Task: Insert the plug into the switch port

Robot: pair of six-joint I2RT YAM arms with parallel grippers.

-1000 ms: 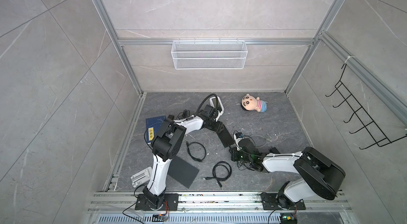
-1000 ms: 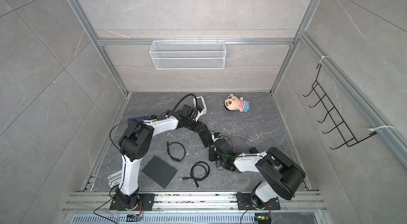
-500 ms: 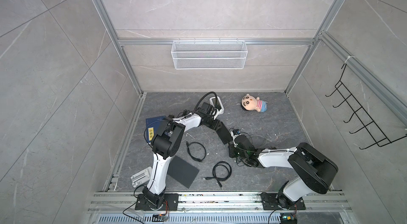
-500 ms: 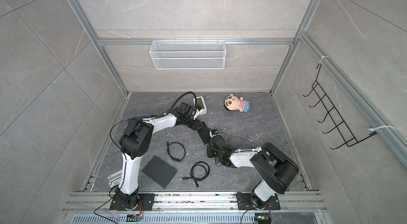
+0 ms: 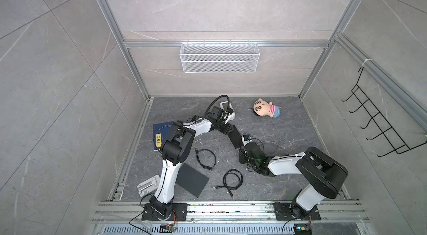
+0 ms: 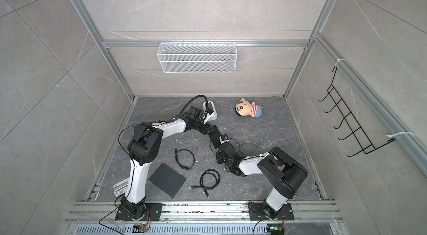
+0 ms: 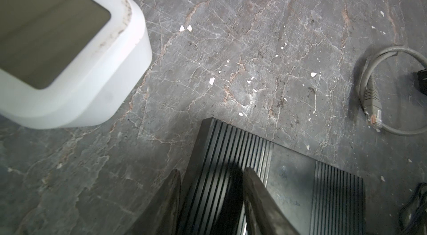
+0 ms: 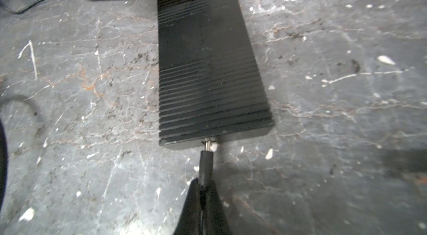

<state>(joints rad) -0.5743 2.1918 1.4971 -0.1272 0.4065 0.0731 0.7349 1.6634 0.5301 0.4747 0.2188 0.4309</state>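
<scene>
**Plug tip at the switch's end port**

In both top views the switch [image 5: 233, 138] [image 6: 215, 138], a long black box, lies flat on the stone floor [image 5: 277, 176]. The left arm [image 5: 198, 127] reaches to its far end and the right arm [image 5: 284, 164] to its near end. A doll [image 5: 265, 109] lies well apart from the switch, beyond the far end. A coiled black cable [image 5: 206, 158] lies apart from the switch on the left arm's side.

In the left wrist view the left gripper [image 7: 212, 190] has its jaws partly apart. One finger [image 7: 169, 199] stands just off the switch's ribbed end and the other stands over the ribbed top. Whether they press on the switch cannot be told. A white box [image 7: 92, 72] sits near that end without touching it. A grey network cable [image 7: 369, 88] lies loose, apart from the switch.

In the right wrist view the right gripper [image 8: 203, 185] is pinched tight on the plug [image 8: 206, 164], a black barrel on a thin lead. The plug's metal tip meets a small port in the switch's near end face. Bare metal shows between the black sleeve and that face, and how deep the tip sits cannot be told. The left gripper's body lies across the switch's far end.
</scene>
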